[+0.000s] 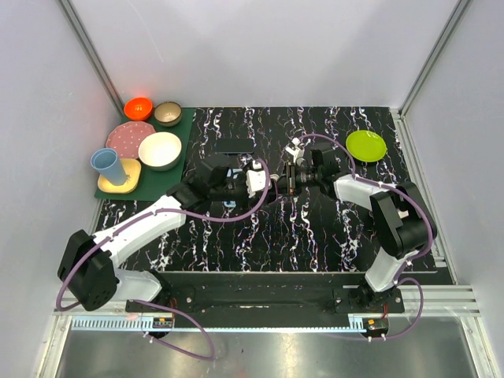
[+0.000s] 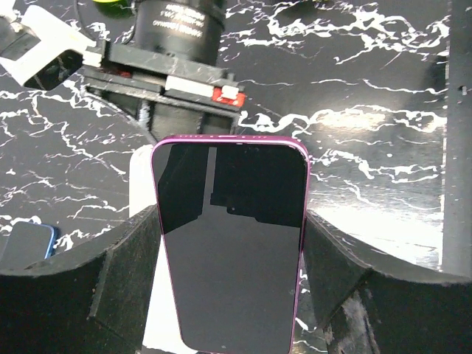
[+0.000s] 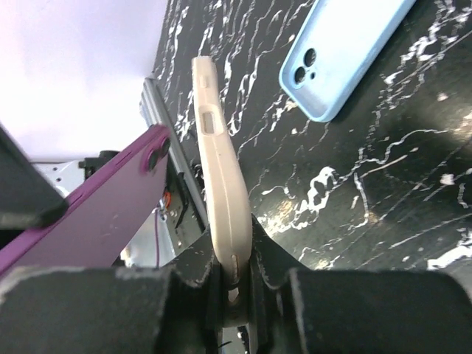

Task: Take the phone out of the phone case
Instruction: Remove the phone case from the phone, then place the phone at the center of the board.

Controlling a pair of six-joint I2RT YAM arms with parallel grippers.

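black marbled tabletop [image 1: 315, 236], plain white walls [image 1: 276, 47] all round, my left gripper [image 1: 253, 179] clamped on the purple phone [image 2: 230, 251] by its long edges, my right gripper [image 3: 234, 276] facing it, pinched tight on the beige phone case [image 3: 219, 169], phone bare just beside the case

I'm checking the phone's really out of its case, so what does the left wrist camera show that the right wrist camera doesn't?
Left wrist only: the purple phone screen-on, clamped in the left gripper. Right wrist only: the right gripper pinching the cream case edge-on, the phone's rear lenses, a light blue case on the table. Both: the phone, and the cream case beside it.
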